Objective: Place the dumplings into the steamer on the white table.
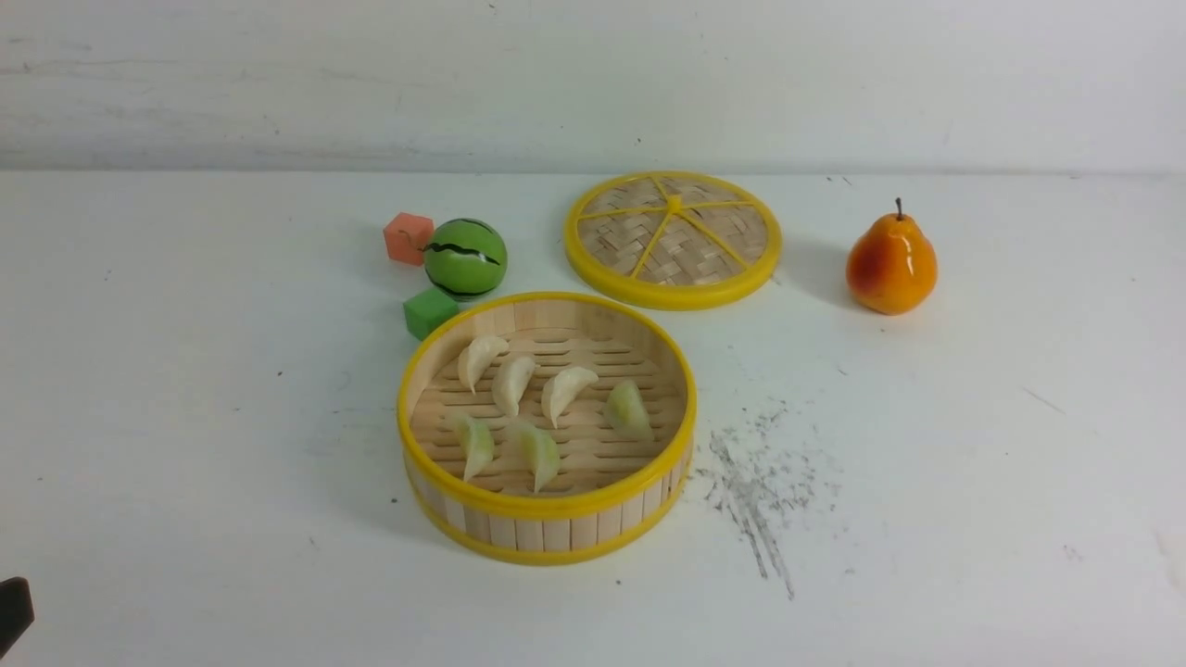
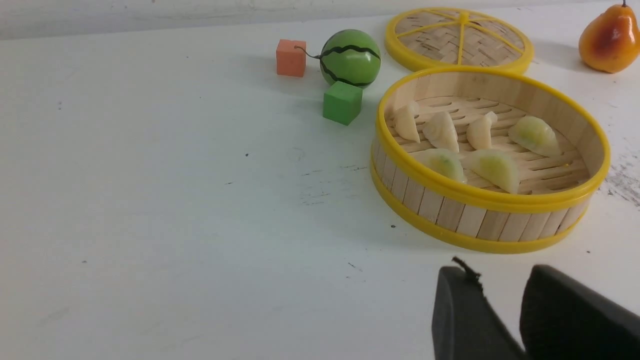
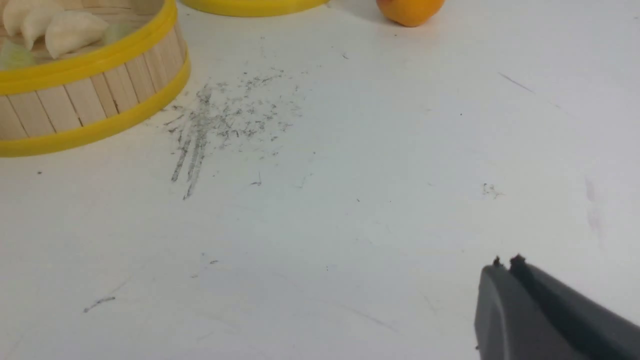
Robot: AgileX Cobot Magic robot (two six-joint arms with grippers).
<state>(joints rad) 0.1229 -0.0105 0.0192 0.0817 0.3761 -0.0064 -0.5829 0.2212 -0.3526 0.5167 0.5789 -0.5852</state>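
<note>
The steamer (image 1: 547, 505) stands in the middle of the white table (image 1: 185, 417). Inside it lie several dumplings: three cream-white ones (image 1: 512, 383) in a row at the back, two pale green ones (image 1: 537, 451) in front, and a third green one (image 1: 628, 408) to the right. The left wrist view shows the same steamer (image 2: 480, 197) and dumplings (image 2: 441, 131). My left gripper (image 2: 500, 272) hovers well above the table short of the steamer, open and empty. My right gripper (image 3: 506, 262) is shut on nothing, over bare table away from the steamer (image 3: 85, 62).
Behind the steamer lies the flat woven lid (image 1: 674, 239), with a pear (image 1: 890, 264) to its right. To the back left are a watermelon ball (image 1: 465, 258), an orange-red cube (image 1: 408, 237) and a green cube (image 1: 429, 312). Dark scuffs (image 1: 760, 482) mark the table beside the steamer.
</note>
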